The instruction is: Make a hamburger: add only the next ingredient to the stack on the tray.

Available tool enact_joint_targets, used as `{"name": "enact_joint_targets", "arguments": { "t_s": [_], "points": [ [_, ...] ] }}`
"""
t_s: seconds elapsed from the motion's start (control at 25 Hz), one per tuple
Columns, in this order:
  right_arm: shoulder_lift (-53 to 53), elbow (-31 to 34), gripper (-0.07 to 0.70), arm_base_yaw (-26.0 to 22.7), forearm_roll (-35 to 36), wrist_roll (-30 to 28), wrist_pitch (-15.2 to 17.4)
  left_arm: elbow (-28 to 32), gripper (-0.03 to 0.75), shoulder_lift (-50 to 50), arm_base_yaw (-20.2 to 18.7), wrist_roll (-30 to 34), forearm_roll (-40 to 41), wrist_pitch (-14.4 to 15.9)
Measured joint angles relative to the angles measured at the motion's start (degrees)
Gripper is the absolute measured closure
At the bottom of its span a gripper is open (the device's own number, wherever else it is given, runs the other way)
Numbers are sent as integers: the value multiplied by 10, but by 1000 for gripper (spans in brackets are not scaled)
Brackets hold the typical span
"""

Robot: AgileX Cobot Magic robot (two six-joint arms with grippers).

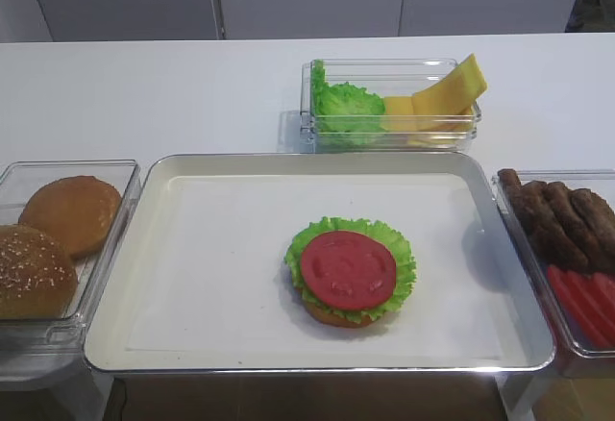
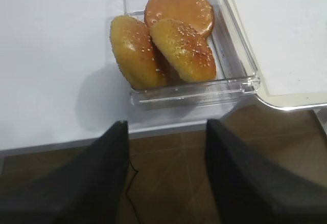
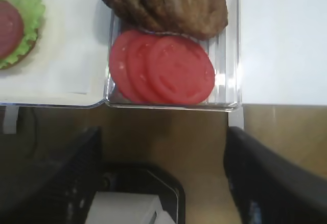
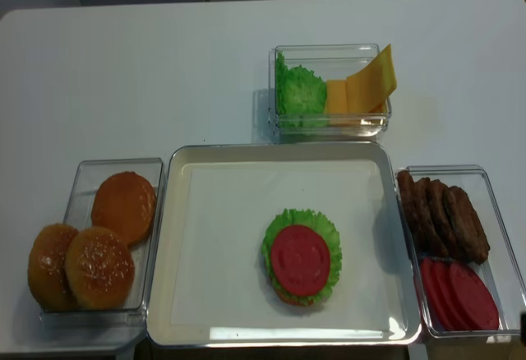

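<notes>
On the white tray [image 1: 192,248] sits the stack: a bun base [image 1: 332,315], a ruffled green lettuce leaf [image 1: 402,253] and, lying flat on top, a round red tomato slice [image 1: 348,269]. The second overhead view shows the same tomato slice [image 4: 300,260] on the stack. Only the tip of my right gripper appears in the overhead views, at the right edge of one. My right gripper [image 3: 163,132] hangs open over the floor in front of the table, near the box of tomato slices [image 3: 168,70], with nothing between its fingers. My left gripper [image 2: 167,124] is open and empty too, off the table edge before the bun box [image 2: 179,40].
A clear box on the right holds brown meat strips [image 1: 562,214] and spare tomato slices [image 1: 581,301]. On the left, another clear box holds buns [image 1: 72,211], two of them sesame-seeded [image 1: 29,272]. Behind the tray stands a box with lettuce [image 1: 346,104] and cheese slices [image 1: 447,94].
</notes>
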Motion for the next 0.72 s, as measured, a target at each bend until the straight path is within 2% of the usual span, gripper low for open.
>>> {"name": "enact_joint_targets", "arguments": {
  "t_s": [0.16, 0.36, 0.48, 0.72],
  "points": [
    [-137, 37, 76, 0, 0, 0, 5, 0, 356, 0, 0, 0, 0, 0],
    [-266, 43, 84, 0, -13, 0, 11, 0, 356, 0, 0, 0, 0, 0],
    [-296, 47, 86, 0, -26, 0, 13, 0, 356, 0, 0, 0, 0, 0],
    [-299, 98, 87, 0, -29, 0, 13, 0, 356, 0, 0, 0, 0, 0]
  ]
}}
